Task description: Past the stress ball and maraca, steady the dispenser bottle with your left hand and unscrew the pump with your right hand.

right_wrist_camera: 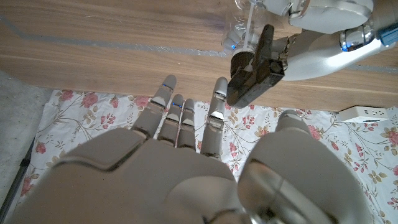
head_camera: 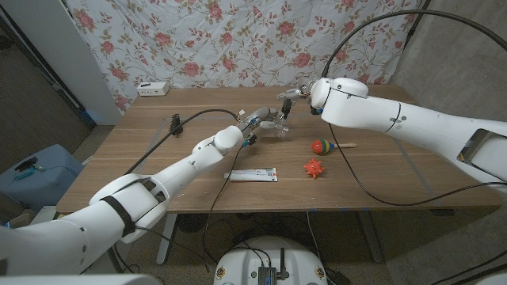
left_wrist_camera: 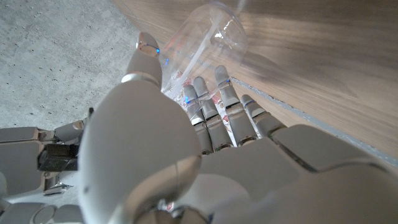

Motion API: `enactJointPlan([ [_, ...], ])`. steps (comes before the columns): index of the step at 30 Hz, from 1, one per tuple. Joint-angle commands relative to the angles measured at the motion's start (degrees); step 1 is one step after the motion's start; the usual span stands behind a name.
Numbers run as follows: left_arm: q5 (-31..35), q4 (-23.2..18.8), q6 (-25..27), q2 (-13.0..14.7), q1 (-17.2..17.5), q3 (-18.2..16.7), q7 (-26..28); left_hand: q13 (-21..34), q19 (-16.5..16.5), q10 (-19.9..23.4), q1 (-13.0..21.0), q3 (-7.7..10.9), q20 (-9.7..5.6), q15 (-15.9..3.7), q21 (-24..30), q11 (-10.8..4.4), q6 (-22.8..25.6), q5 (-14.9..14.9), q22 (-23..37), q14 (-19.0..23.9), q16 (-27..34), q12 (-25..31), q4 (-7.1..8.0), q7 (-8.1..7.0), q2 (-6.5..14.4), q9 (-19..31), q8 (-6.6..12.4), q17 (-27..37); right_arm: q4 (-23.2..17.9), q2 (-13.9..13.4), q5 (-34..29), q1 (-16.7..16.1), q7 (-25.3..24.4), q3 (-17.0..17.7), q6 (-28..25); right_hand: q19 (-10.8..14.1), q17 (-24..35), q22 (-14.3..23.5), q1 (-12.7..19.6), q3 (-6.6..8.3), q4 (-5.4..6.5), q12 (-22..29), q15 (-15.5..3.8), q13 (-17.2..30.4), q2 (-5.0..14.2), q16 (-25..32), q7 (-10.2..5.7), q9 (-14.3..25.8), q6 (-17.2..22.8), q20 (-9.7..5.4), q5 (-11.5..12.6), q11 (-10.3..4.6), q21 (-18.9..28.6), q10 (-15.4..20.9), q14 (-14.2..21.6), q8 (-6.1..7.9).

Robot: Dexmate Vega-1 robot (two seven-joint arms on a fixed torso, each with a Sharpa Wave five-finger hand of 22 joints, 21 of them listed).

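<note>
The clear dispenser bottle [head_camera: 277, 125], beyond the maraca [head_camera: 322, 146] on the desk [head_camera: 158, 150], is gripped by the left hand [head_camera: 257, 120]. The right hand [head_camera: 295, 95], fingers spread and empty, should be closed squarely on the dark pump [right_wrist_camera: 255, 65] before turning.

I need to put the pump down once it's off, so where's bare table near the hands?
Bare wood lies between the maraca and the table's right edge, and left of the flat white packet. It is crowded around the bottle, where the left hand and right hand meet.
</note>
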Motion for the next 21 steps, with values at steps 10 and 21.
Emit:
enactJointPlan([
  [10,-0.14,0.32,-0.53,-0.19,-0.05,-0.05,-0.26,4.38,-0.11,2.85,-2.33,3.65,-4.84,-7.67,0.04,-2.51,4.27,0.19,0.04,3.25,0.39,0.09,3.42,-0.53,7.52,0.19,0.82,0.17,-0.86,-1.5,3.0,0.63,1.04,0.41,1.27,-0.07,-0.02,0.06,9.84,4.24,-6.4,-0.17,-0.51,0.06,2.59,-0.28,-0.44,0.08,-2.07,-0.34,-0.28,-0.53,-0.05,-0.82,-0.12,-0.46],
  [21,-0.16,-0.85,0.14,0.31,0.51,-0.23,-0.04,4.39,-0.07,2.99,-2.52,3.7,-4.83,-7.73,0.05,-2.49,4.37,0.17,0.04,3.41,0.34,0.07,3.43,-0.75,7.48,0.17,0.86,0.08,-0.81,-2.08,3.38,-0.1,1.5,1.5,2.94,-0.17,-0.03,0.05,13.51,6.01,-8.74,-0.12,-0.83,0.08,3.97,-0.33,-1.14,0.02,-1.98,-0.62,-0.84,-0.95,-0.04,-0.93,-0.2,-0.41],
])
